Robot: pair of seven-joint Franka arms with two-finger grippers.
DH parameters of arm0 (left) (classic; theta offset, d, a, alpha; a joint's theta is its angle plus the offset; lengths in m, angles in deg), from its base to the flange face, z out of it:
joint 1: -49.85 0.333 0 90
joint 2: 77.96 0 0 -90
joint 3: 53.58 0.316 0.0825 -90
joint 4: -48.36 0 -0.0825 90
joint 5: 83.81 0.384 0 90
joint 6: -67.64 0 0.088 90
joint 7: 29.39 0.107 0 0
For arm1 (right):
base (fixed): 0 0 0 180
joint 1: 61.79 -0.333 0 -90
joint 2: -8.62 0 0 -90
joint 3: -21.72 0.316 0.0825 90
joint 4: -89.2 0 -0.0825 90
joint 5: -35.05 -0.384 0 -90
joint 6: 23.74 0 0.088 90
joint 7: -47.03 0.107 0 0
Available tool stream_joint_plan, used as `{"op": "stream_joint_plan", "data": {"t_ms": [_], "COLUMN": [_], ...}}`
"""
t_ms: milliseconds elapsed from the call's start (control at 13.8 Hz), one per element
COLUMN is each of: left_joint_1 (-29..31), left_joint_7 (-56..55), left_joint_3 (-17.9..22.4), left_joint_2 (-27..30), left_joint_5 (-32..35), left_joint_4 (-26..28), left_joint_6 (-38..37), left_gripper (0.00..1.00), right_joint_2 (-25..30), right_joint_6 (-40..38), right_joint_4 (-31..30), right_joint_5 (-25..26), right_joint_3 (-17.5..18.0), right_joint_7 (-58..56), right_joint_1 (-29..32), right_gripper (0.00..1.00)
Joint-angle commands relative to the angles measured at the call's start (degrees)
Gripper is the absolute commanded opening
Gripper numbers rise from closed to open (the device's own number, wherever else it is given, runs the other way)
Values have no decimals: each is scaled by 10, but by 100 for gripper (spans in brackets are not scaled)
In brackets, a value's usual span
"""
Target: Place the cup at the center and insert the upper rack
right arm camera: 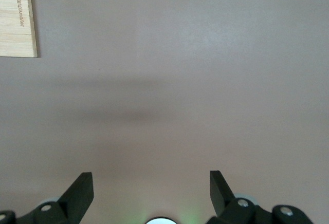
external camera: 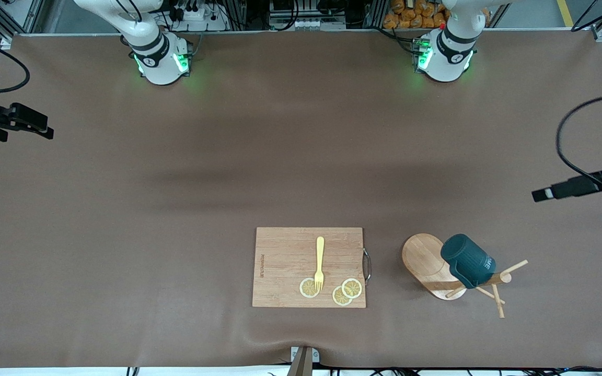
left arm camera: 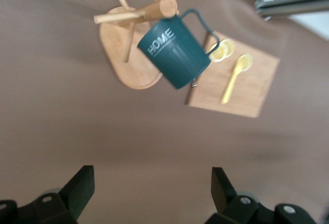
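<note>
The dark teal cup (external camera: 468,260) hangs tilted on a peg of the wooden mug tree (external camera: 425,258), which stands toward the left arm's end of the table, near the front camera. The left wrist view shows the cup (left arm camera: 175,52) with white lettering on its side, and the tree's oval base (left arm camera: 123,54). My left gripper (left arm camera: 152,188) is open and empty, high over bare table, apart from the tree. My right gripper (right arm camera: 151,190) is open and empty, high over bare table near its own base. Both grippers show in the front view.
A rectangular cutting board (external camera: 285,266) lies beside the mug tree, toward the right arm's end, with a yellow fork (external camera: 320,261) and lemon slices (external camera: 309,288) on it. My black grippers with their cables stick in at both table ends (external camera: 19,122) (external camera: 578,188).
</note>
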Motion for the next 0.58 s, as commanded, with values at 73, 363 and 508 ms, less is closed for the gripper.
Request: {"op": "stream_joint_plan", "data": {"t_ms": [73, 363, 508], "left_joint_1": [2, -16, -33], "left_joint_7": [9, 12, 1], "left_joint_3": [-39, -42, -36], "left_joint_2": [32, 90, 121], "left_joint_5": [84, 146, 175], "left_joint_4": [19, 56, 87], "left_joint_6": [-45, -47, -46], "left_gripper": [100, 100, 100], "right_joint_2": [9, 7, 7], "right_joint_6": [0, -2, -4], "right_joint_4": [-5, -3, -4], "right_joint_5": [-24, -18, -16], "right_joint_3": [-2, -2, -2], "right_joint_7": [11, 12, 12], "right_joint_1": [-1, -2, -2], "right_gripper": [100, 100, 100]}}
